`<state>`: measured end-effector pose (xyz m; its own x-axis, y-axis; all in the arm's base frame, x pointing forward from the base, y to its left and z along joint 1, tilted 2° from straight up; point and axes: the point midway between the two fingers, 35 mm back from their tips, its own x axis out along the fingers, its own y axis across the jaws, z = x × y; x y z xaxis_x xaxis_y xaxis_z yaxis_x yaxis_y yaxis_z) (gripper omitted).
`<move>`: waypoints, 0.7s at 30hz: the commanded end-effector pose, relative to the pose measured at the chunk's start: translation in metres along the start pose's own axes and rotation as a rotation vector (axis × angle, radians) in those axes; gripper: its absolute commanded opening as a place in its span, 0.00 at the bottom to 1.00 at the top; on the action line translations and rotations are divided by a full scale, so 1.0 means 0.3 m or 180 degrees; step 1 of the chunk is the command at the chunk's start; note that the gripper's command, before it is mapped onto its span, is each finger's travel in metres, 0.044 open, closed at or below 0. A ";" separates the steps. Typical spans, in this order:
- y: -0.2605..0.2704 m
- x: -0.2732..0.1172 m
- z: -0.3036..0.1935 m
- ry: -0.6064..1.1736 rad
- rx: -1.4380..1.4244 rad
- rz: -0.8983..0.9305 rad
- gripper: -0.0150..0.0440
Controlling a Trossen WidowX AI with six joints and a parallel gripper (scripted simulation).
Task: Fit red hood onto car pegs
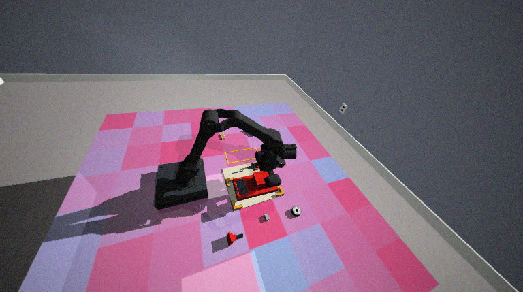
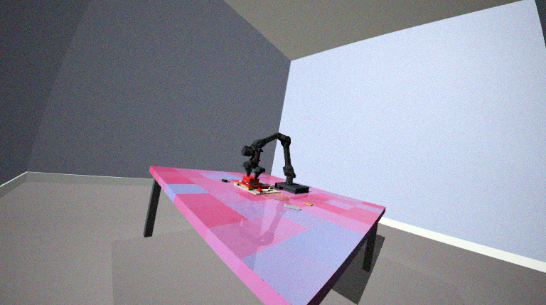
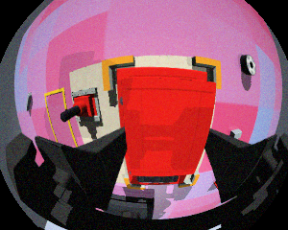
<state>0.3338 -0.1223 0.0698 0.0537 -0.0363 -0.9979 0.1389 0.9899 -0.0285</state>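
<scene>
The red hood point(image 1: 261, 177) point(image 2: 249, 180) point(image 3: 168, 120) is level over the car, at or just above the deck; any gap is too small to tell. My gripper point(image 1: 265, 175) point(image 2: 252, 177) point(image 3: 167, 131) is shut on the hood, with one black finger at each side. The red chassis point(image 1: 250, 195) sits in the cream jig point(image 1: 255, 201) point(image 3: 158, 60), between orange corner brackets. The engine block, pegs and corner holes are hidden, so I cannot tell whether the pegs are in the holes.
A red part with a black stub point(image 3: 88, 106) stands on the jig beside the car. A similar red part point(image 1: 231, 237), a wheel point(image 1: 295, 211) point(image 3: 250, 64) and a grey block point(image 1: 266, 217) point(image 3: 236, 133) lie nearby. An orange block point(image 1: 222, 136) point(image 2: 308, 203) lies beyond the yellow outline point(image 1: 227, 158).
</scene>
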 end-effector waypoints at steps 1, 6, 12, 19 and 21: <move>0.002 0.007 0.001 -0.0002 0.0004 0.0013 0.25; 0.003 0.015 0.001 -0.0002 0.0004 0.0013 0.25; 0.003 0.024 0.001 -0.0002 0.0004 0.0013 0.25; 0.003 0.034 0.002 -0.0002 0.0004 0.0013 0.25; 0.003 0.037 0.002 -0.0002 0.0004 0.0013 0.25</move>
<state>0.3349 -0.1225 0.0605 0.0541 -0.0364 -0.9979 0.1385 0.9899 -0.0286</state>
